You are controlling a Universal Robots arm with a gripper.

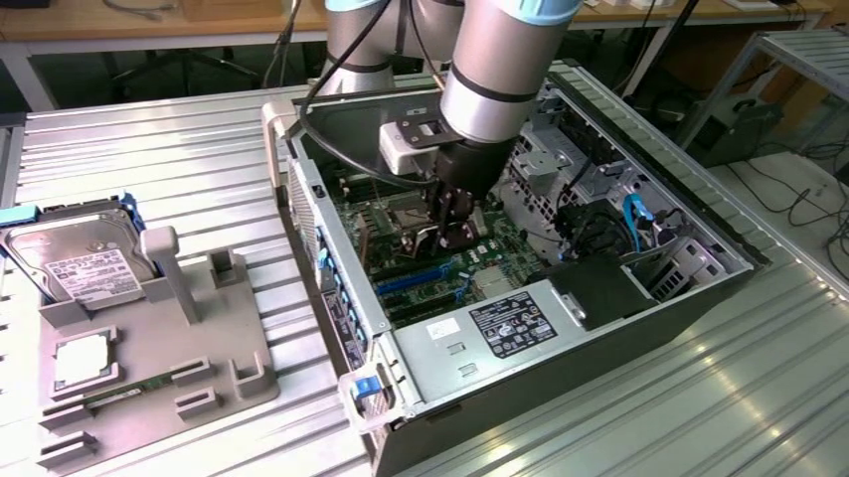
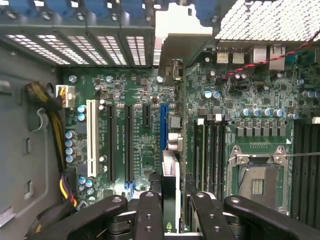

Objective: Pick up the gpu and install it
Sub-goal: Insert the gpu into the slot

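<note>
In the exterior view we see a worktop [image 1: 159,149] of ribbed metal slats, with desks and loose cables in the room behind it. An open computer case [image 1: 690,298] lies on its side on the worktop, its motherboard [image 1: 398,248] exposed. Toward the exterior view's left stands a grey fixture [image 1: 199,348] that carries a silver hard drive [image 1: 74,258], a processor chip [image 1: 83,360] and a slim green memory stick [image 1: 133,386]. The arm reaches down into the case, and its claw [image 1: 448,231] hangs just above the motherboard with the gpu [image 1: 427,238] between its fingers, the card standing on edge. In the wrist view we look straight down on the motherboard [image 2: 140,90], with its row of expansion slots, a blue slot [image 2: 164,125] among them, and the open processor socket [image 2: 257,182] off to one side. The claw [image 2: 172,212] is pinching the gpu [image 2: 171,185], whose thin edge runs from between the black fingers [image 2: 150,215] toward the pale bracket [image 2: 182,32] at the case's rear wall. The card sits just beside the blue slot; whether it touches the slot we cannot tell.
</note>
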